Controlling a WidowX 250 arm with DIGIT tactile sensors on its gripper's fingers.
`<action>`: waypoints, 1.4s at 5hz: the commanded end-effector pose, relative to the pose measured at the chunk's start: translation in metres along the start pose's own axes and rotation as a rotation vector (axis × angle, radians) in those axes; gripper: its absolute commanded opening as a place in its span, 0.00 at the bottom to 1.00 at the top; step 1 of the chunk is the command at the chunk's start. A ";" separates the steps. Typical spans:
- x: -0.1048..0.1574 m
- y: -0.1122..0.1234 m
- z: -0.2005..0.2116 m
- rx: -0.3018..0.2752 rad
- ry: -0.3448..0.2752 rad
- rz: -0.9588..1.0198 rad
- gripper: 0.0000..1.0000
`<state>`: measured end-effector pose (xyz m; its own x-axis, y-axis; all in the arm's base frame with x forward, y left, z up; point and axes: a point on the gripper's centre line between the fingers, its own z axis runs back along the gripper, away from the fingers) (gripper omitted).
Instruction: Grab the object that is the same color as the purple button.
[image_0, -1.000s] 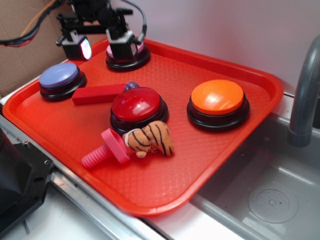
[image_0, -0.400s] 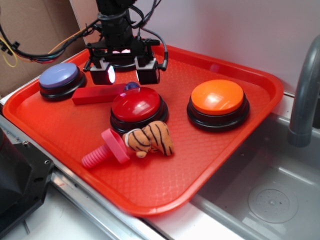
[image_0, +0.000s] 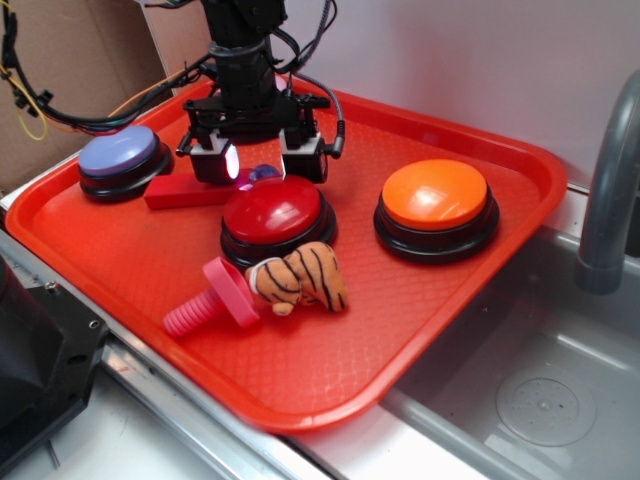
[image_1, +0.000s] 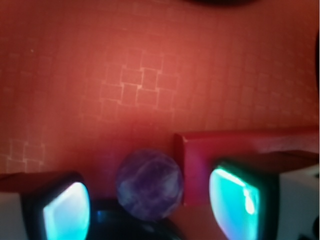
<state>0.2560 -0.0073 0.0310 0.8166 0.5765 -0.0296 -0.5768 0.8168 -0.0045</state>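
The black robot gripper (image_0: 258, 162) is hanging over the back part of the textured red plastic tray (image_0: 450, 300), its two glowing-tipped fingers (image_0: 215, 160) spread wide apart and gripping nothing. The small glossy dark purple ball (image_0: 264, 173) is sitting on the tray between those fingers, at the far edge of the red dome button (image_0: 275, 212) and just beside the right end of the long red rectangular block (image_0: 190, 190).

In the wrist view the purple ball (image_1: 149, 184) is lying in the gap between the lit fingers (image_1: 65, 212), closer to neither by much, with the red block's end (image_1: 240, 150) next to it; whether either finger is touching it cannot be told.

The lavender-topped button (image_0: 122, 155) is resting at the far left, the orange dome button (image_0: 436, 197) to the right. Near the front, a pink screw-shaped toy (image_0: 215, 298) is lying against a small striped plush tiger (image_0: 298, 278). A grey faucet pipe (image_0: 608, 190) is standing over the metal sink (image_0: 520, 400) at the right.
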 end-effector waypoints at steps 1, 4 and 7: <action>0.005 0.000 0.002 0.056 -0.035 0.102 0.00; 0.005 0.007 0.011 0.067 -0.043 0.176 0.00; 0.008 0.013 0.105 -0.001 -0.105 -0.234 0.00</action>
<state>0.2505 0.0019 0.1180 0.9291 0.3696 0.0150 -0.3699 0.9289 0.0202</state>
